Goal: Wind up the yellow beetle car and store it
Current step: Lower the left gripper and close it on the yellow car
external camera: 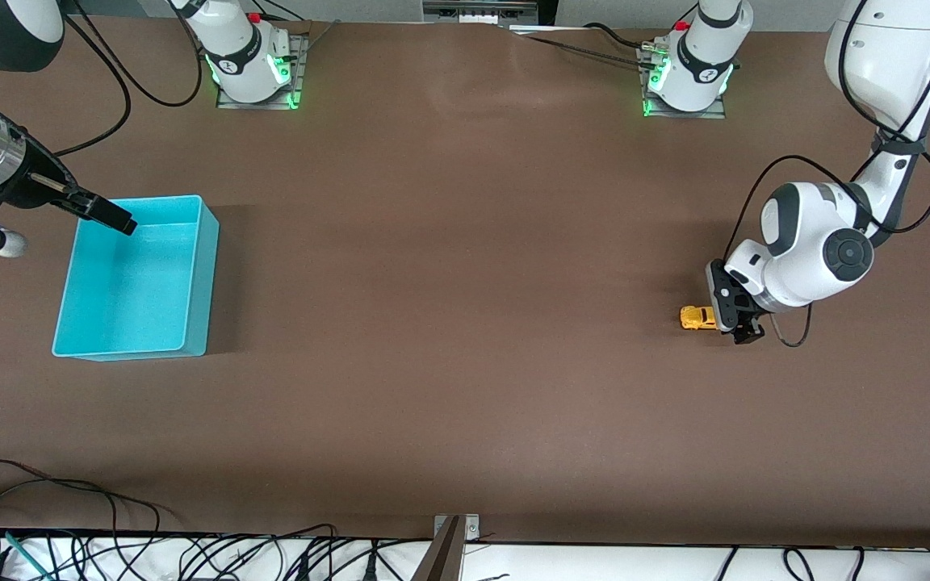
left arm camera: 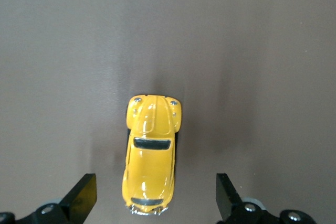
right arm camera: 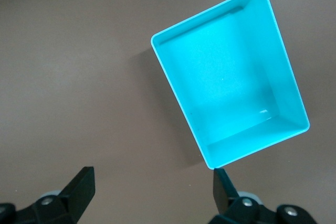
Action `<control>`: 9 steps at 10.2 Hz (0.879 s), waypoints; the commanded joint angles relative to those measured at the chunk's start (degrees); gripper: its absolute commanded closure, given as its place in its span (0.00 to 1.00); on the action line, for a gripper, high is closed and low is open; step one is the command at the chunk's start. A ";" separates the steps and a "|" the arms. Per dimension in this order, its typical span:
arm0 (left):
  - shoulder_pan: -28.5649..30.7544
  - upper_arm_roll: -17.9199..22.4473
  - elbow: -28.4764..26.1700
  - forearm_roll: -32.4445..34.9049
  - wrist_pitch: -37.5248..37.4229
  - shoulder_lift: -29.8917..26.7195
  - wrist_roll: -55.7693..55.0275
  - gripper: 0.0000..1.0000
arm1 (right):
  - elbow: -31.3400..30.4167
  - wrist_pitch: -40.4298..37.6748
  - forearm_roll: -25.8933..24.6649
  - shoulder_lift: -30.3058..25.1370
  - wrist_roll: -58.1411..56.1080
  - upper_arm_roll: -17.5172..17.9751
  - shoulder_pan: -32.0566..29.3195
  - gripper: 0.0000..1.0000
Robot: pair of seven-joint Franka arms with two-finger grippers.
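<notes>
The yellow beetle car [external camera: 696, 317] stands on its wheels on the brown table toward the left arm's end. My left gripper [external camera: 731, 323] is low over the car's tail end and open. In the left wrist view the car [left arm camera: 151, 150] lies between the two black fingers [left arm camera: 83, 199], with a gap on each side and nothing touching. My right gripper [external camera: 69, 234] hangs open and empty above the edge of the turquoise bin [external camera: 136, 278] at the right arm's end of the table. The right wrist view shows the bin [right arm camera: 226, 82] empty, beside my right gripper [right arm camera: 152, 192].
Both arm bases [external camera: 249, 60] stand on plates along the table's edge farthest from the front camera. Cables [external camera: 69, 549] lie off the table's edge nearest that camera. Bare brown table [external camera: 449, 282] stretches between the bin and the car.
</notes>
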 commanded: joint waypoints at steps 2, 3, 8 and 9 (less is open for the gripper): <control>0.05 -0.27 0.16 0.78 3.06 1.92 1.50 0.00 | -0.13 0.29 0.71 -0.18 -0.28 -0.09 -0.13 0.00; -0.13 -0.27 0.16 0.87 4.46 2.62 1.59 0.00 | -0.13 0.29 0.71 -0.18 -0.28 -0.09 -0.13 0.00; -0.13 -0.36 0.25 0.87 4.91 3.50 2.46 0.70 | -0.13 0.38 0.79 -0.09 -0.11 -0.09 -0.04 0.00; 0.13 -0.45 0.34 0.78 4.91 3.50 3.34 0.89 | -0.13 0.38 0.79 -0.09 -0.02 -0.09 -0.04 0.00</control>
